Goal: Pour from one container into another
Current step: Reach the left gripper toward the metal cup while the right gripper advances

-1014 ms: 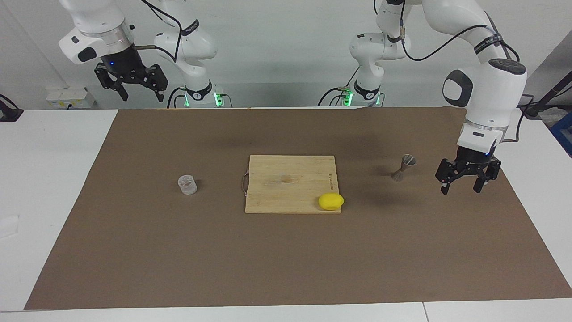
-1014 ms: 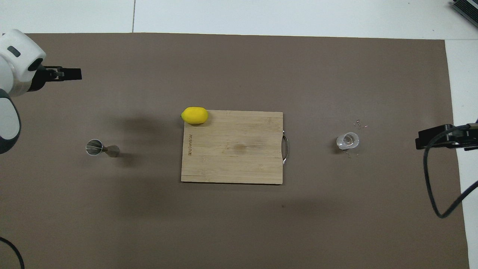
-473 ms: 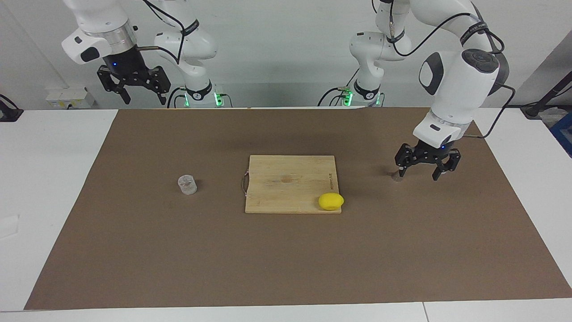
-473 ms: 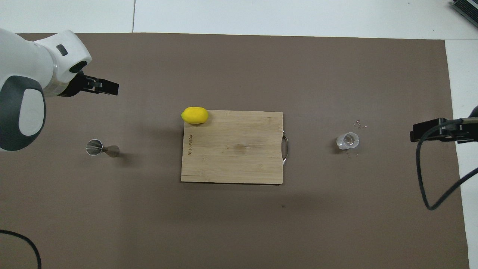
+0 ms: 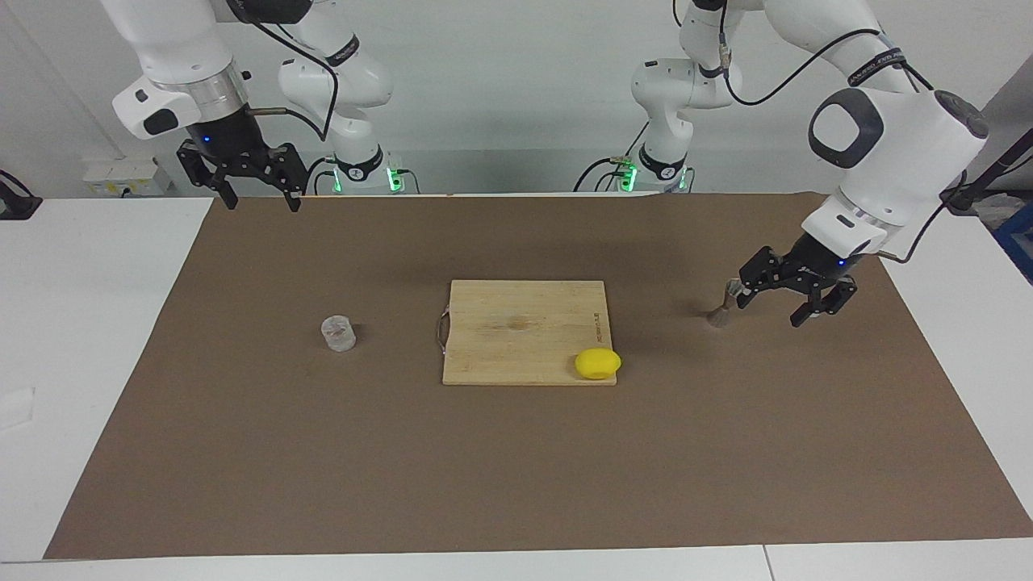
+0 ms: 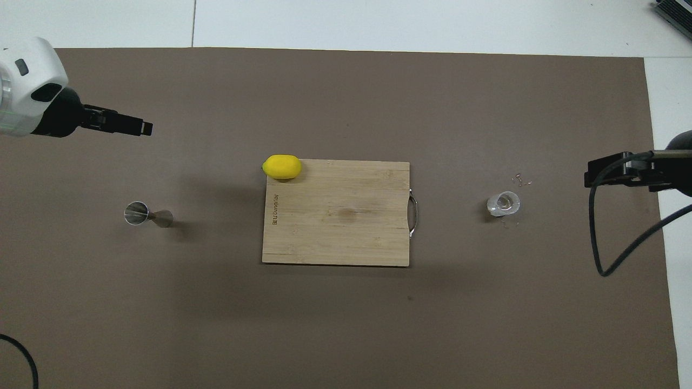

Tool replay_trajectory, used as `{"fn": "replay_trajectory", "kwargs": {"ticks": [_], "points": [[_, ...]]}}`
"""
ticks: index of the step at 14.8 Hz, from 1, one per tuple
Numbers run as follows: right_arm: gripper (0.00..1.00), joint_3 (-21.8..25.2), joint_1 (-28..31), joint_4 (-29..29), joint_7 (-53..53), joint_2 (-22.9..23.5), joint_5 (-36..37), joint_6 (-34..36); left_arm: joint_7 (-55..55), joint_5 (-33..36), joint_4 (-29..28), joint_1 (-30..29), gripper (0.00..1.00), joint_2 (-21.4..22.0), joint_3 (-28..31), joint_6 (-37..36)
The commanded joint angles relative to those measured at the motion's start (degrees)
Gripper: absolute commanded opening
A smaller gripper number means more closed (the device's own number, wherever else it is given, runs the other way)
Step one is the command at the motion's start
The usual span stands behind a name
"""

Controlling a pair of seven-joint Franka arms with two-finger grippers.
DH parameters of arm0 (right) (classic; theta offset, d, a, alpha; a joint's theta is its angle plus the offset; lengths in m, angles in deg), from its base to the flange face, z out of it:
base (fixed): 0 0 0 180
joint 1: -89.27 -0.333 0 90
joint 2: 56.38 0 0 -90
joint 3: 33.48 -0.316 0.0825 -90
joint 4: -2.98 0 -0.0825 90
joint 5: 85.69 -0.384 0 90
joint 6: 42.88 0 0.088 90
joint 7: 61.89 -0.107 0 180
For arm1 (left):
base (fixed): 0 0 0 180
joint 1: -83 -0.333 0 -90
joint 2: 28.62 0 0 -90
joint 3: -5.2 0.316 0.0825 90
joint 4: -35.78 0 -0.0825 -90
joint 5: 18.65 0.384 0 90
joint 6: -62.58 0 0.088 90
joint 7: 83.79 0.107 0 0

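Brown paper mat (image 5: 516,452) covers the white bench (image 5: 81,323). Small grey metal hourglass-shaped jigger (image 5: 721,310) stands upright toward the left arm's end. Small clear glass cup (image 5: 338,333) stands toward the right arm's end. Rectangular wooden cutting board (image 5: 516,323) lies between them, with a yellow lemon (image 5: 598,363) at its corner. Left gripper (image 5: 783,303), fingers spread, hangs high over the mat, some way from the jigger, tilted. Right gripper (image 5: 258,198), fingers spread, is raised over the mat's edge.

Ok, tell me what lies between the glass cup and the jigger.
In the overhead view, the wooden cutting board lies between the glass cup and the jigger, a lemon at its corner.
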Motion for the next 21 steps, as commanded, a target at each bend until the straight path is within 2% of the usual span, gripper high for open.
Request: {"fn": "replay_trajectory", "kwargs": {"ticks": [1,4,9,11,14,17,21], "points": [[0.97,-0.2,-1.0,1.6,-1.4,0.7,-0.4,-0.3,11.2,-7.2,0.3,-3.1,1.0,0.3,-0.3,-2.7],[0.96,-0.2,-1.2,2.5,-1.4,0.9,-0.1,-0.1,21.0,-13.2,-1.4,-6.1,1.0,1.8,-0.3,-8.2],[0.96,-0.2,-2.3,2.5,-2.1,1.0,0.0,-0.5,42.1,-20.5,-8.5,-12.1,1.0,5.7,-0.2,-12.9],[0.96,-0.2,-2.3,2.3,-2.2,1.0,0.0,-0.9,48.7,-22.7,-10.4,-13.9,1.0,6.2,-0.2,-13.3],[0.96,-0.2,-2.2,1.9,-2.2,1.0,0.0,-0.9,59.2,-28.0,-12.6,-16.2,1.0,6.1,-0.1,-17.9],[0.96,-0.2,-2.1,1.8,-2.2,0.9,0.0,-0.8,72.0,-33.3,-16.7,-18.9,1.0,4.9,-0.1,-20.5],[0.98,-0.2,-2.1,1.6,-2.2,0.8,-0.2,-0.8,85.7,-35.9,-17.3,-22.9,1.0,-1.5,-0.1,-25.9]]}}
